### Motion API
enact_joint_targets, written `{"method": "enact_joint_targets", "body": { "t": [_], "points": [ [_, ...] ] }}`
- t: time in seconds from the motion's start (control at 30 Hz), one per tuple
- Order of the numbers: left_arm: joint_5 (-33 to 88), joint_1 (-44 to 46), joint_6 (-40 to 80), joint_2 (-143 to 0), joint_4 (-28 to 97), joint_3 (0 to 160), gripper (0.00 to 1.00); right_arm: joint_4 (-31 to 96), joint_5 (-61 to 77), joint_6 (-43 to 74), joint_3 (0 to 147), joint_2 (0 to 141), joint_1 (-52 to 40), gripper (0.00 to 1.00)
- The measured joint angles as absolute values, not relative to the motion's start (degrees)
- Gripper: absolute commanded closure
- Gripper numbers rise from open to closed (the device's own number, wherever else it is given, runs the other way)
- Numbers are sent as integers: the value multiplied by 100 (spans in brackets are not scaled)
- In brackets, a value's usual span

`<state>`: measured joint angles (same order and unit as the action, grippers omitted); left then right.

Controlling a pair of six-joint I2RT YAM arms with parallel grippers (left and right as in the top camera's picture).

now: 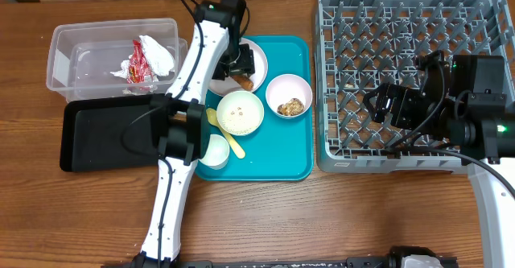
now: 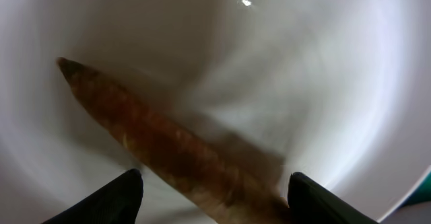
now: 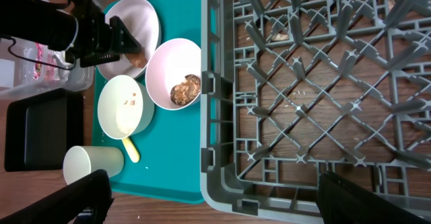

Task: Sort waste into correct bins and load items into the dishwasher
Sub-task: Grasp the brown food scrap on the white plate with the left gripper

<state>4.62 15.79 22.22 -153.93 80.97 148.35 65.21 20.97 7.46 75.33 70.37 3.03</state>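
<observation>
Left tool (image 2: 215, 200): lowered close over the pink plate (image 1: 260, 56); fingers (image 2: 114, 198) spread apart, one on each side of the orange carrot-like piece (image 2: 168, 143); nothing gripped.
Right tool (image 3: 229, 200): held above the dish rack (image 1: 323, 75), facing the teal tray (image 1: 282, 155); fingers wide apart with nothing between them.
Orange carrot-like piece: flat on the pink plate, slanting across the gap between the left tool's fingers; contact with either finger not discernible.
Pink plate: far end of the teal tray, partly hidden by the left arm.
Bowl with brown lump (image 1: 288, 96): on the teal tray, on the side nearest the dish rack; brown lump (image 1: 290, 106) resting inside.
Second bowl (image 1: 240, 112): middle of the teal tray, just beside the first; a few small flecks inside.
White cup (image 1: 214, 151): near-left part of the teal tray, partly under the left arm.
Yellow spoon (image 1: 232, 142): on the teal tray between the white cup and the second bowl.
Clear tub (image 1: 113, 28): far-left corner of the table (image 1: 362, 212); red wrapper (image 1: 138, 63) and crumpled white paper (image 1: 158, 52) inside.
Black tray (image 1: 96, 139): along the left edge of the table, just nearer than the clear tub, beside the teal tray.
Dish rack: far-right corner of the table.
</observation>
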Motion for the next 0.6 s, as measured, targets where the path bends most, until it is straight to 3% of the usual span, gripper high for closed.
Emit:
{"method": "enact_joint_targets", "body": {
  "t": [0.07,0.1,0.17,0.2,0.33,0.6],
  "points": [
    [395,1605,2265,-15393,8062,14652,29,6521,2097,746,7533,7037,303,0],
    [360,1610,2303,-15373,8023,14580,35,6521,2097,746,7533,7037,303,0],
    [316,1614,2368,-15288,7907,14418,59,6519,2097,749,7533,7037,303,0],
    [274,1616,2403,-15259,7832,14328,66,6517,2097,746,7533,7037,303,0],
    [207,1601,2469,-15181,7677,14162,81,6517,2097,746,7533,7037,303,0],
    [252,1603,2467,-15196,7636,14313,85,6519,2099,746,7533,7037,301,0]
  ]
}}
